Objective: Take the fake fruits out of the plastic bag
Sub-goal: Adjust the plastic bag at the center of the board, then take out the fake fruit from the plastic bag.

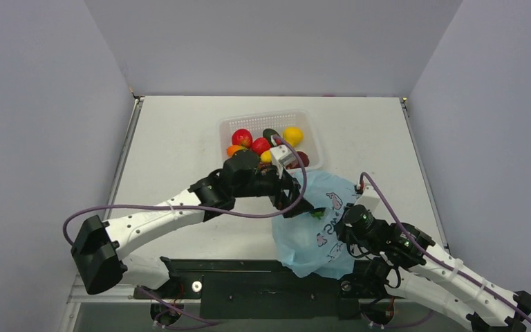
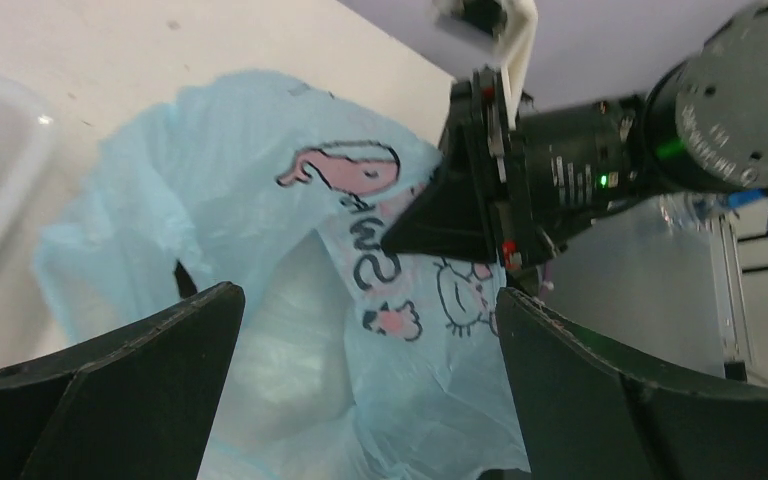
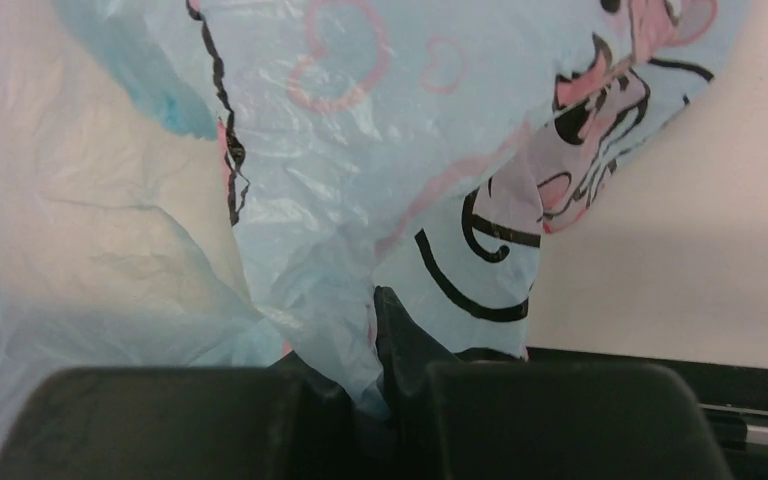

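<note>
White surface is occupied by a crinkly light blue plastic bag, pinched up by the right fingers, seemingly so the spread left fingers can be admitted

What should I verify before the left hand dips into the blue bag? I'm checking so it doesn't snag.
1. Right hand pinching the plastic bag: ok, shut on a fold.
2. Left hand open: ok, spread wide.
3. Left hand over the bag: ok.
4. Bag mouth open beneath it: cannot tell.
5. Fruit visible inside: cannot tell from these views.
6. White basket near for unloading: ok, beside the bag.
</note>
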Action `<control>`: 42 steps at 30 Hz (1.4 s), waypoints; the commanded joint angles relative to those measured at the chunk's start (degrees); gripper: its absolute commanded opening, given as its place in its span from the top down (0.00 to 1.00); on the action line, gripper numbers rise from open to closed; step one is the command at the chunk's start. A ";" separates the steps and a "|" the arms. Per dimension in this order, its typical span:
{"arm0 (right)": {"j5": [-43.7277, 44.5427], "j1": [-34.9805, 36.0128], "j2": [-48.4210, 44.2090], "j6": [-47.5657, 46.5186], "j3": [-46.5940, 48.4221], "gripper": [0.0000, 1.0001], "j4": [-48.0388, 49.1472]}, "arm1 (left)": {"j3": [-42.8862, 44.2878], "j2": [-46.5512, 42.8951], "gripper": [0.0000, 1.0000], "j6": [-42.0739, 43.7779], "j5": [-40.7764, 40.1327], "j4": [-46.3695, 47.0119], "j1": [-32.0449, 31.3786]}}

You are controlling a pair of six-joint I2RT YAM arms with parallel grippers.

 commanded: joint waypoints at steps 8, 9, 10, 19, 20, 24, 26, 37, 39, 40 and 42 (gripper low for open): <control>6.85 0.42 2.12 2.59 3.82 0.98 -4.45 | -3.18 7.01 0.07 5.91 -10.48 2.57 -15.66; 7.04 0.42 2.36 2.38 3.77 0.98 -4.41 | -3.79 7.39 0.08 5.65 -12.44 2.57 -16.34; 7.26 0.38 2.64 1.94 3.81 0.98 -4.40 | -4.08 8.09 0.08 5.34 -13.38 3.27 -17.47; 8.02 0.37 2.56 1.25 4.93 0.99 -4.35 | -1.24 18.61 0.12 -4.62 -25.56 1.25 -17.48; 7.90 0.39 2.19 1.36 4.81 0.99 -4.37 | -0.87 20.34 0.13 -5.38 -25.96 1.21 -17.34; 6.78 0.46 1.24 1.79 3.96 1.00 -3.63 | -0.01 23.62 0.17 -9.65 -26.77 4.36 -16.15; 6.57 0.47 0.99 1.77 3.67 1.00 -3.00 | 0.91 25.11 0.22 -10.77 -25.41 5.10 -15.07; 5.03 0.84 1.25 1.59 4.43 1.00 -0.38 | 0.86 28.88 0.26 -10.99 -27.41 13.44 -10.29; 4.56 1.05 1.60 1.07 4.29 1.00 0.82 | 2.52 30.37 0.25 -9.60 -28.89 14.27 -10.23; 4.50 1.09 1.92 0.58 4.15 1.00 1.39 | 3.50 30.89 0.24 -8.73 -29.21 14.66 -10.14; 4.49 1.31 2.94 0.09 4.35 1.00 1.85 | 4.75 32.09 0.23 -7.70 -29.55 15.85 -10.13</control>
